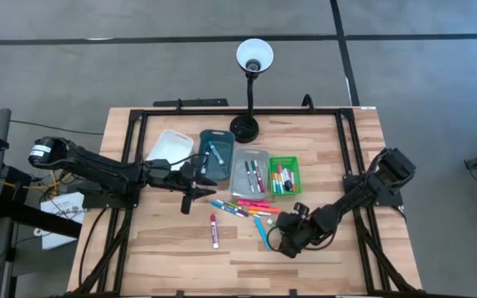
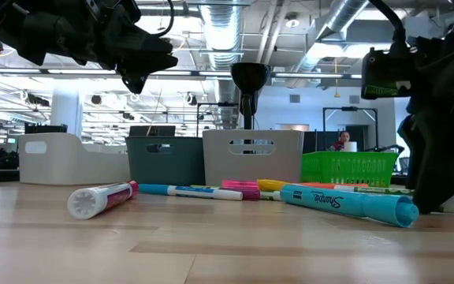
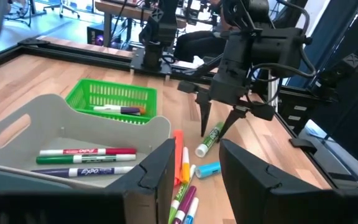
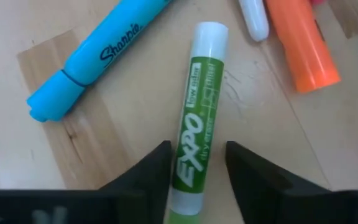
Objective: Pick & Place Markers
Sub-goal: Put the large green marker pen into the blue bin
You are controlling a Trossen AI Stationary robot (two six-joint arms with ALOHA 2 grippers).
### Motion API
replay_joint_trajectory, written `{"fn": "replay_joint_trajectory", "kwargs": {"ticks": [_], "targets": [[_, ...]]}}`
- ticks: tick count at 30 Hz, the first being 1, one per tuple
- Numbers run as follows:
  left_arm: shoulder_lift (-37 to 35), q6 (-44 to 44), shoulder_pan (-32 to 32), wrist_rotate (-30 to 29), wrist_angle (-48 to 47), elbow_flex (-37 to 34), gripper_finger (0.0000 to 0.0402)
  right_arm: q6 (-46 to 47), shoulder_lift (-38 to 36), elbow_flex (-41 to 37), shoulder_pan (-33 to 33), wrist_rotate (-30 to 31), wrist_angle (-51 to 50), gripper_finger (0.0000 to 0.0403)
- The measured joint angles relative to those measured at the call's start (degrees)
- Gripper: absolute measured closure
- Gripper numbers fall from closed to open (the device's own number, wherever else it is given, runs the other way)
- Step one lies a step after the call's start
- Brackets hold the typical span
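My right gripper (image 4: 197, 180) is open and low over the table. Its fingers stand on either side of a green EXPO marker (image 4: 197, 124) that lies flat on the wood, and they do not touch it. This also shows in the left wrist view (image 3: 210, 140). A blue Sharpie highlighter (image 4: 89, 59) and an orange marker (image 4: 303, 43) lie beside it. More loose markers (image 1: 243, 207) and a red one (image 1: 214, 231) lie mid-table. My left gripper (image 1: 195, 184) is open and empty, raised near the dark teal tray (image 1: 216, 156).
A row of containers stands behind the markers: a white tray (image 1: 170, 147), the teal tray, a light grey tray (image 1: 250, 171) holding markers, and a green basket (image 1: 284, 175) holding markers. A black desk lamp (image 1: 247, 124) stands at the far edge. A black frame borders the table.
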Motion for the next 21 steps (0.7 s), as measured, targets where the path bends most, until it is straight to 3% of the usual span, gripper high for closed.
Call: {"fn": "replay_joint_trajectory", "kwargs": {"ticks": [7,13,21], "targets": [[0.00,0.00,0.00,-0.02,0.00,0.00,0.0280,0.06,-2.92,-0.35,-0.63,-2.22,1.11,0.0359],[0.00,0.00,0.00,-0.02,0.00,0.00,0.0280,-1.01,-6.42,-0.30,-2.31,-1.55,3.83,0.0359],[0.02,0.00,0.00,-0.02,0.00,0.00,0.0280,-8.38,-8.42,-0.26,-6.14,8.74,15.85,0.0335]]}}
